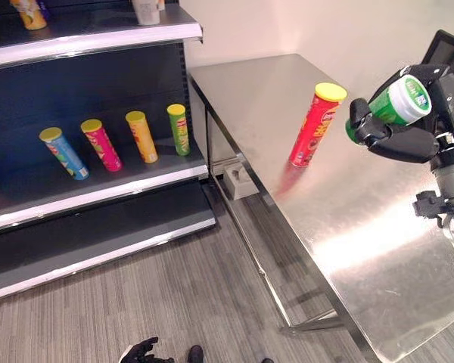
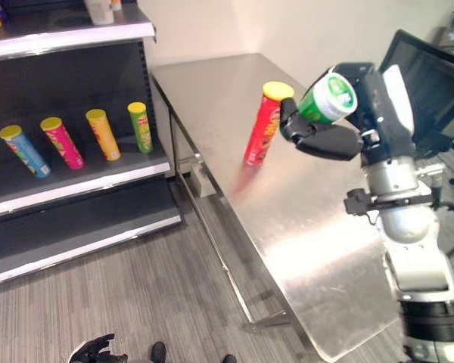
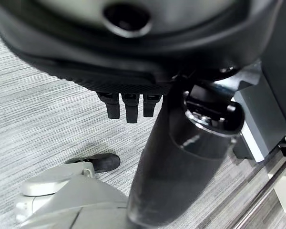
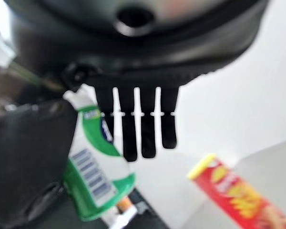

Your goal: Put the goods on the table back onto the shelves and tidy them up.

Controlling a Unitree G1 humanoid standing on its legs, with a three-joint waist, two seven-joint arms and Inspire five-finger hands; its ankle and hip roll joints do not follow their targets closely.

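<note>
Right hand [image 2: 329, 136] raised above steel surface [image 2: 303, 227], fingers and thumb clamped round green can [image 2: 327, 97], can tilted, white end toward camera. Red can [image 2: 266, 123] with yellow lid stands upright on surface, just beside hand, apart from it. Middle shelf [image 1: 98, 193]: four cans in row, blue [image 1: 63, 153], pink [image 1: 101, 144], orange [image 1: 141, 136], green-yellow [image 1: 179, 129], all upright. Left hand [image 1: 145, 352] hangs low over floor [image 1: 174, 302], fingers open, nothing in them.
</note>
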